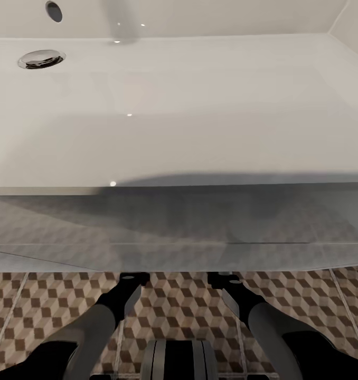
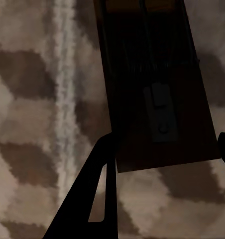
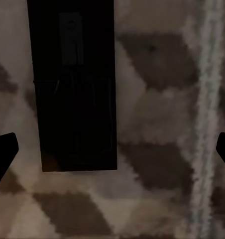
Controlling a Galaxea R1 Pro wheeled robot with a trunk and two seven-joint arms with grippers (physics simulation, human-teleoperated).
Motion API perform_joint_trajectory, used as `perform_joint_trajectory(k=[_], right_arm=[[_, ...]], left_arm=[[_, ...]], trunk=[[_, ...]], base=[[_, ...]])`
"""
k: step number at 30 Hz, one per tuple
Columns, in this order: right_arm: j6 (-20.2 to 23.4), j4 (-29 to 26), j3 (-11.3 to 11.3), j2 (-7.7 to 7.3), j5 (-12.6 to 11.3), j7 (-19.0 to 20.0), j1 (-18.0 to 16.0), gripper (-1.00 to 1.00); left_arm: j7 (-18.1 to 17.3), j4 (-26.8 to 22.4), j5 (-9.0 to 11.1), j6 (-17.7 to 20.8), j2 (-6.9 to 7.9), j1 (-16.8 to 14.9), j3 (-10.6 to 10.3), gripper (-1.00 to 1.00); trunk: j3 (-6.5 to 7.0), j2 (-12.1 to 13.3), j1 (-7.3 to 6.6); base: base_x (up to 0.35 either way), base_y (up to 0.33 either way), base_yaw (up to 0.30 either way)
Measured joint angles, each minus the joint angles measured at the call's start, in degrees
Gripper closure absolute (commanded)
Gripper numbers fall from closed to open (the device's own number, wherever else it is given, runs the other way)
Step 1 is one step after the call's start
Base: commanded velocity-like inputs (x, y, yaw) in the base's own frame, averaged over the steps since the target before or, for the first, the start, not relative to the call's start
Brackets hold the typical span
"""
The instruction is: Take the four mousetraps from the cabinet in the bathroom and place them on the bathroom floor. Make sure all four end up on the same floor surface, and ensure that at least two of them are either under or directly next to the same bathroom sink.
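Note:
My left gripper (image 2: 167, 142) is shut on one mousetrap (image 2: 157, 94), a dark wooden board with a metal spring; its fingers clamp the board's near end just above the bathroom floor (image 2: 28, 114). A second mousetrap (image 3: 75, 94) lies flat on the cube-patterned tiles, between the wide-apart fingers of my open right gripper (image 3: 115, 147) and closer to one of them. From the head camera, both arms reach down beneath the white sink (image 1: 179, 105), and the left gripper (image 1: 132, 279) and right gripper (image 1: 224, 281) vanish under the vanity's front edge. The cabinet is out of view.
The chrome drain (image 1: 40, 58) and the overflow hole (image 1: 54, 11) sit at the basin's far left. The vanity's front panel (image 1: 179, 227) hangs low over both grippers. Patterned floor tiles (image 1: 36, 306) spread to either side of the arms, and the robot's base (image 1: 179, 359) is at the bottom.

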Motion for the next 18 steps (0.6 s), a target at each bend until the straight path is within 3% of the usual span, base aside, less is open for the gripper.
perform_joint_trajectory(k=[18], right_arm=[[0.0, 0.0, 0.0, 0.06, 0.1, 0.0, 0.0, -1.00]], left_arm=[[0.0, 2.0, -0.6, 7.0, 0.12, -3.0, -0.2, 1.00]], trunk=[[0.00, 0.0, -0.01]], base=[[0.000, 0.000, 0.000]])
